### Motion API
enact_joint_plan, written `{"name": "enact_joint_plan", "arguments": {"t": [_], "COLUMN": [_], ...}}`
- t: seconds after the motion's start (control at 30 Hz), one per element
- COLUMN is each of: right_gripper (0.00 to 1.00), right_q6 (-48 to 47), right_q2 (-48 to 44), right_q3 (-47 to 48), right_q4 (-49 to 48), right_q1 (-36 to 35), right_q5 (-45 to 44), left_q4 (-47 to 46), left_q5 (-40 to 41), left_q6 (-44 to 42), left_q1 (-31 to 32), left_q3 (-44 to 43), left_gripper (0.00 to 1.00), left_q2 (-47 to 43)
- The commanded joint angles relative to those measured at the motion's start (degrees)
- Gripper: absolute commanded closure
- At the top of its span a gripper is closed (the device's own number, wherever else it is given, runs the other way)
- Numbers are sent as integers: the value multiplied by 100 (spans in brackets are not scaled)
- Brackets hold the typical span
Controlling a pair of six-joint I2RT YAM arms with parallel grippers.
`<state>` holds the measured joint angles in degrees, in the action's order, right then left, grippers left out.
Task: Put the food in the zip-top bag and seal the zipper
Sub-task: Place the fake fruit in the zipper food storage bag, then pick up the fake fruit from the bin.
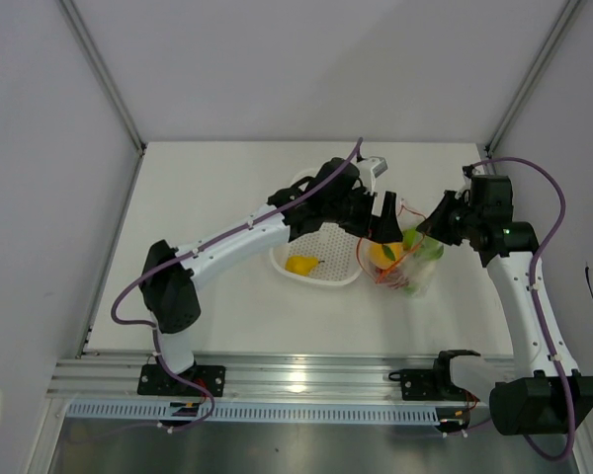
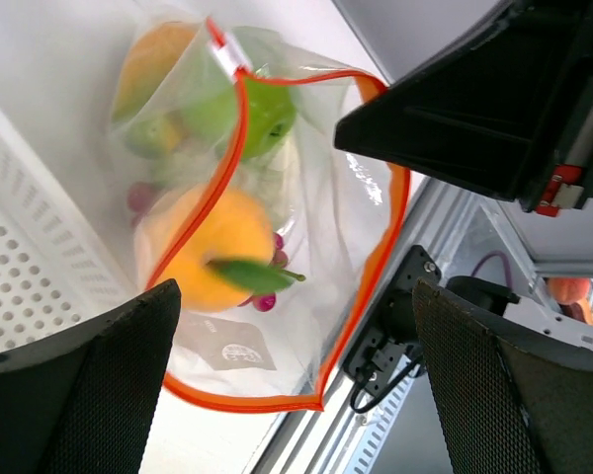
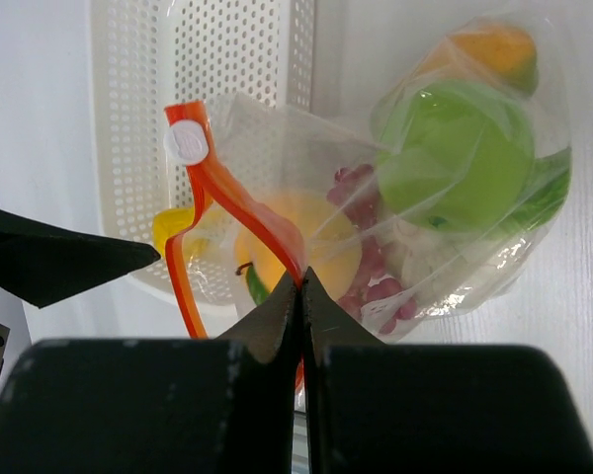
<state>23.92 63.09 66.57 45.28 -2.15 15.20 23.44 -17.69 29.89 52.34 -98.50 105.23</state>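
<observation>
— Where does the zipper [image 3: 217, 188] end in the right wrist view?
— Toward 6 o'clock it slips between the pressed-together fingertips of the right gripper [image 3: 299, 291]; the rest is hidden.
— The grape bunch [image 3: 361, 212]?
— Partly behind the orange fruit [image 3: 301, 237]. A pale lump [image 3: 415, 269] at 7 o'clock of the green apple [image 3: 455, 158] is too blurred to name.
— The basket [image 3: 128, 99]?
— Cut off at 12 o'clock. From above, the left gripper [image 1: 381, 215] covers part of the zip-top bag [image 1: 420, 275], whose contents are small but can be made out.

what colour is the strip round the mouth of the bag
Orange-red. The zipper rims the clear zip-top bag, and it shows best in the left wrist view.
</observation>
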Motion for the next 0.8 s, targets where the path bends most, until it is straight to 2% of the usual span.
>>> {"name": "enact_joint_plan", "arguments": {"t": [0.0,0.23,0.3,0.4,0.6,0.77], "right_gripper": [100,100,100,100,100,100], "right_q6": [-28,-107,-116,-116,-124,-125], "right_q2": [-130,-165,-157,-148,-139,-165], "right_q3": [269,287,278,225,164,146], "right_q4": [-81,-19,-36,-80,-98,-98], "right_q1": [-31,-13,-5,-5,4,4], "right_q5": [-87,-184,-184,-175,-149,-140], "left_q4": [152,72,467,951,1101,1251], "left_q5": [362,1486,2126,2533,2534,2631], "left_q6": [-229,-317,-300,-168,658,834], "left_q1": [22,13,-30,-258,-978,-1024], "left_q3": [-328,287,279,409,1482,1798], "left_gripper": [0,1,0,0,1,4], "left_q2": [-284,-950,-1013,-1118,-1470,-1356]}}
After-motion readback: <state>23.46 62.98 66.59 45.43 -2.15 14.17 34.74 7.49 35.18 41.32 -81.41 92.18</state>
